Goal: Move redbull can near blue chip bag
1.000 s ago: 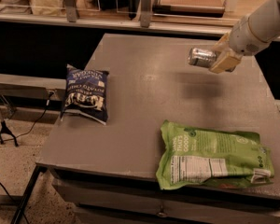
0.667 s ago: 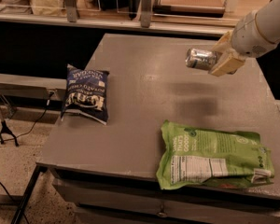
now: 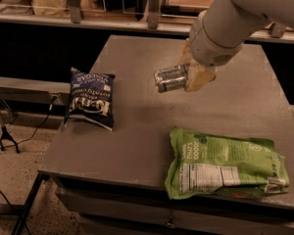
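The end effector is clamped on the right end of the can and hides that end. The can hangs sideways above mid-surface, well apart from the blue bag, which is lettered "POTATO CHIPS". Small print on the green bag is unreadable.

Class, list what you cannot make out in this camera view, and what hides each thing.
All in the camera view.
- Right end of the redbull can: covered by the gripper, shut on it above the table's middle.
- The arm beyond its wrist: cut off by the top edge.
- Small print on the green bag: too small to read.
- The blue chip bag's underside: hidden against the table.
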